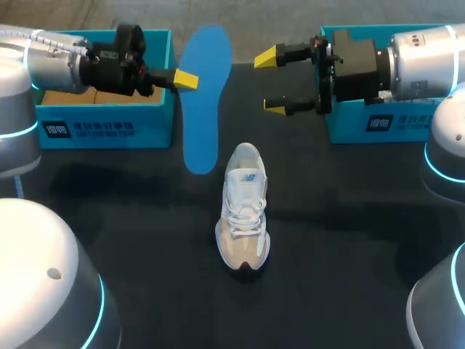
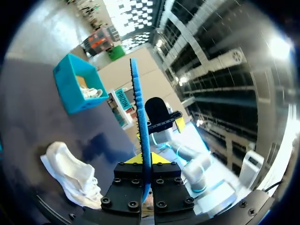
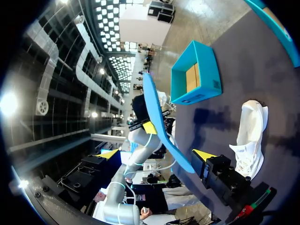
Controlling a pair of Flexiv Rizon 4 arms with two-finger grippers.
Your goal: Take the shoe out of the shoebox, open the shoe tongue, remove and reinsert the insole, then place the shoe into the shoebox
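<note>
Head view: the left box (image 1: 105, 127) holds brown cardboard; the right box (image 1: 356, 127) is mostly hidden. The shoe (image 1: 243, 207) stands on the black table (image 1: 349, 254), outside both boxes. The left gripper (image 1: 185, 80) is clamped on the blue insole (image 1: 203, 109); the right gripper (image 1: 273, 82) has its fingers apart. Left wrist view: a white shoe lies in the right box. Right wrist view: the insole is ahead of the fingers, not touching them.

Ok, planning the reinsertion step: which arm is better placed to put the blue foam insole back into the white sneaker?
Left. The left gripper is shut on the blue foam insole, with the white sneaker close by. The right gripper is open and empty, probably better for steadying the sneaker.
</note>
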